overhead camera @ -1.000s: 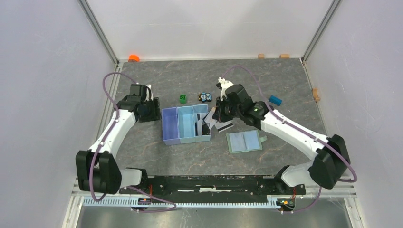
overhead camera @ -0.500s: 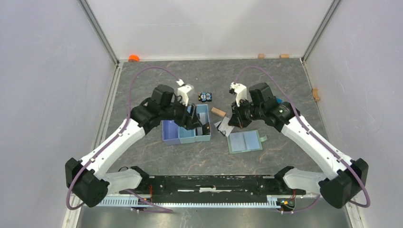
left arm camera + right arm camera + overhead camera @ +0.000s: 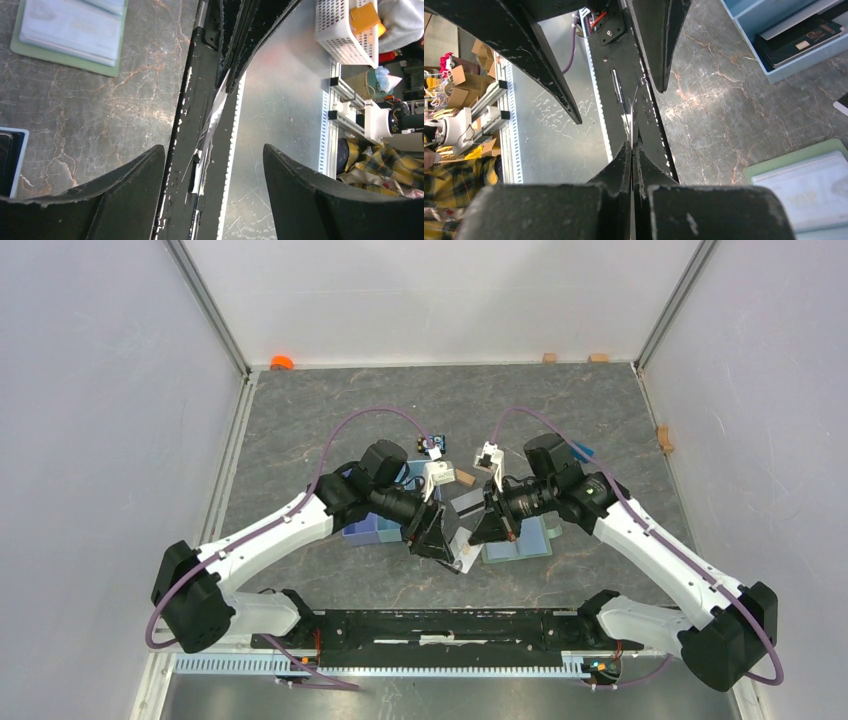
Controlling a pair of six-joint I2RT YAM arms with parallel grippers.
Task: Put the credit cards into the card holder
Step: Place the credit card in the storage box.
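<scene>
**Near edge.** Dark mounting rail (image 3: 440, 624) with both arm bases on it.

**Near-middle of the counter, just beyond the rail.** Left gripper (image 3: 211, 150) and right gripper (image 3: 632, 149) sit tip to tip. A second ago the left arm was parked toward the left edge and the right was working at the tray. The left has since swung inward to meet the right here. Judged: a hand-over or regrip in mid-air, so no card has yet reached a slot.

- Right gripper: clenched on one credit card (image 3: 216, 107), pinched at one end.
- Left gripper: fingers spread wide and straddling the card's free end, not touching it.
- Card attitude: edge-on to both wrist cameras, so neither face shows. Its long axis seems to run straight out from the right fingertips toward the left gripper and the left edge. The overhead view is too masked to confirm this.

**Middle, right of the grippers.** Card holder (image 3: 70, 27) lies flat and open with its pale slotted inside up. The card is near it but apart from it.

**Middle, left of the grippers.** Light blue tray (image 3: 749, 17), partly under the left arm. It holds dark flat items (image 3: 799, 40) — whether these are cards cannot be told.

**Farther back.** Wooden block (image 3: 465, 478).

**Far-left corner.** Orange object (image 3: 282, 362).
</scene>
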